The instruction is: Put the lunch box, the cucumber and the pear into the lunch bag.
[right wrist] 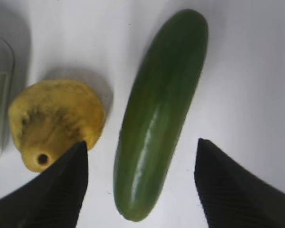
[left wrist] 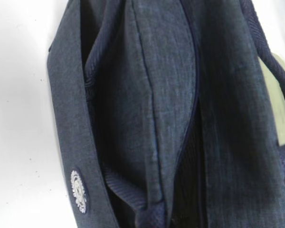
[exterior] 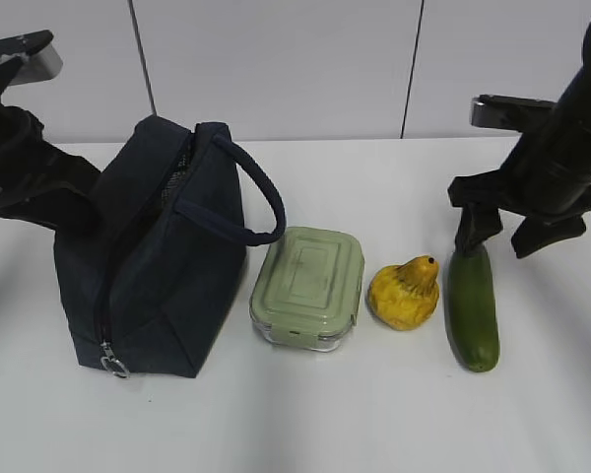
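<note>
The dark navy lunch bag [exterior: 158, 256] stands at the left, and its fabric fills the left wrist view [left wrist: 171, 95]. The sage-lidded lunch box [exterior: 308, 286], the yellow pear [exterior: 406, 293] and the dark green cucumber [exterior: 472, 307] lie in a row to its right. My right gripper [exterior: 500, 236] is open just above the cucumber's far end. In the right wrist view the gripper [right wrist: 140, 185] has one finger on each side of the cucumber [right wrist: 161, 109], and the pear [right wrist: 57, 121] lies beside the left finger [right wrist: 57, 194]. My left gripper [exterior: 74, 197] is against the bag's left side, its fingers hidden.
The bag's loop handle [exterior: 261, 202] arches toward the lunch box. A metal ring pull [exterior: 113, 367] hangs at the bag's near bottom corner. A white round badge [left wrist: 79, 191] marks the bag's side. The white table [exterior: 374, 414] meets a wall at the back.
</note>
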You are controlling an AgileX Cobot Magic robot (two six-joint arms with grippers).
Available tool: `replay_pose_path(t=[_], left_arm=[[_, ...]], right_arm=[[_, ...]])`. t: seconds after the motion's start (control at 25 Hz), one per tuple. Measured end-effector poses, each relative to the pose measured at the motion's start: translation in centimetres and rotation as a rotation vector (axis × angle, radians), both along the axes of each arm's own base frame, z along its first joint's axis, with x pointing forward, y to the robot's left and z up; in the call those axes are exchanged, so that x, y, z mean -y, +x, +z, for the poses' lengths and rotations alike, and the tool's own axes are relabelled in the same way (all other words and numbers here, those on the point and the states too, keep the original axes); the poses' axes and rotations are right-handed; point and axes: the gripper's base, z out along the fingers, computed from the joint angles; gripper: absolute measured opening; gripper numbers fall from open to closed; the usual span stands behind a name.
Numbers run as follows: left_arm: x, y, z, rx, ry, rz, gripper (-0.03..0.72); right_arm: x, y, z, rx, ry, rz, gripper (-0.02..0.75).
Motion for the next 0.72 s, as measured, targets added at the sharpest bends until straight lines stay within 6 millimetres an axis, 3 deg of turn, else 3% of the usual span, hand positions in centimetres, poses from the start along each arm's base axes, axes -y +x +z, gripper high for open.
replay_pose_path(t=[0.4, 0.72], left_arm=[[0.0, 0.0, 0.0, 0.001, 0.002, -0.001, -0.005], [0.0, 0.0, 0.0, 0.001, 0.002, 0.0, -0.005]], right_arm=[[-0.4, 3.0, -3.4, -0.097, -0.004, -0.052, 0.531], [-0.4, 3.3, -6.8, -0.203, -0.024, -0.06, 0.522]])
